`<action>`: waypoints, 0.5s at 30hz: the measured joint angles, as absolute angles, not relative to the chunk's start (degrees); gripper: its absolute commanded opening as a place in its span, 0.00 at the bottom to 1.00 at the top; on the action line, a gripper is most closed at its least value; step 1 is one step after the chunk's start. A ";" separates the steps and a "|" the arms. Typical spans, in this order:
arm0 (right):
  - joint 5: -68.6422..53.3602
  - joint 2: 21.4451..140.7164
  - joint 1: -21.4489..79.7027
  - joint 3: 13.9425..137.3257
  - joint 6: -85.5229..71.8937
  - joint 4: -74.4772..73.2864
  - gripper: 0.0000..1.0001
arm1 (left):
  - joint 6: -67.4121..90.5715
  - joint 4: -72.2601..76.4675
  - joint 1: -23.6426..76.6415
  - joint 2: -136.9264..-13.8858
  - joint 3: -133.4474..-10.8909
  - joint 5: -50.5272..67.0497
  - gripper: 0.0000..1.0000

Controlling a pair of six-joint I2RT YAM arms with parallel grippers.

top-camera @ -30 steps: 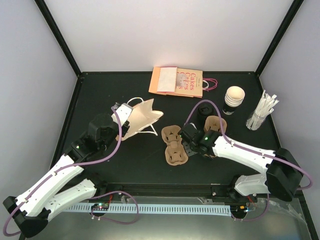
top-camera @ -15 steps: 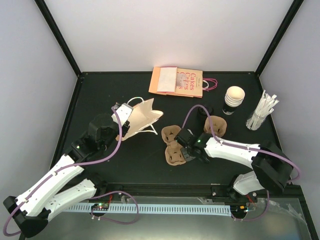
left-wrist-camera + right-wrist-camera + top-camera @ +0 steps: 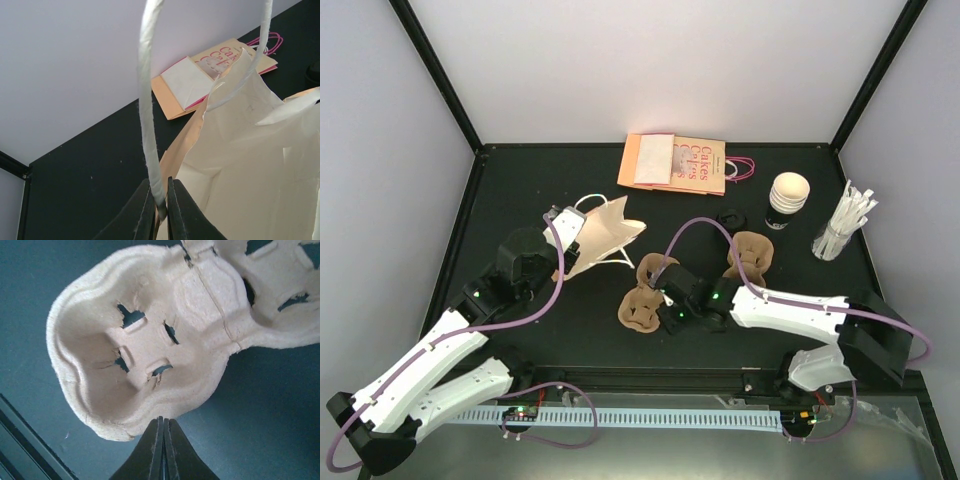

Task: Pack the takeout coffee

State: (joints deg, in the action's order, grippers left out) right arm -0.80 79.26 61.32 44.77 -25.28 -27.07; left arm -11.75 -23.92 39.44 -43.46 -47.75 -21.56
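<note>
The takeout cup (image 3: pixel 788 197) is standing upright at the far right of the table (image 3: pixel 590 335). It's open on top, so the cream inside shows. Its black lid (image 3: pixel 730 215) is lying on the table by itself, a bit left of the cup and not touching it. Neither arm is anywhere close to the cup.

The left gripper (image 3: pixel 161 202) is squeezed tight on the white twisted handle (image 3: pixel 149 100) of the cream paper bag (image 3: pixel 250 165). The handle loops up from between the fingers, and the wrist cam looks right into the bag's open mouth. From above, the bag is left of centre and well away from the cup.

The right gripper (image 3: pixel 163 421) has its fingers pressed together, right at the thin rim of a brown pulp cup carrier (image 3: pixel 200 295). That carrier sits near the middle of the table with nothing in its pockets. A second carrier (image 3: pixel 750 255) sits just right of it, between the right arm and the lid.

A bundle of white wrapped straws (image 3: pixel 842 225) stands right of the cup, close to the right edge. A flat orange bag (image 3: pixel 695 165) with "Cakes" printed on it lies against the far wall.
</note>
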 measured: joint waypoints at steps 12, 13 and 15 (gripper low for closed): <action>2.17 69.95 61.32 45.71 -16.14 -26.06 0.90 | -11.75 -23.92 39.42 -43.46 -47.75 -21.58 0.09; 2.61 70.54 61.32 46.48 -14.57 -25.89 0.90 | -11.75 -23.92 39.42 -43.46 -47.75 -21.58 0.09; 3.07 72.53 61.32 48.16 -12.19 -25.76 0.89 | -11.75 -23.92 39.42 -43.46 -47.75 -21.58 0.09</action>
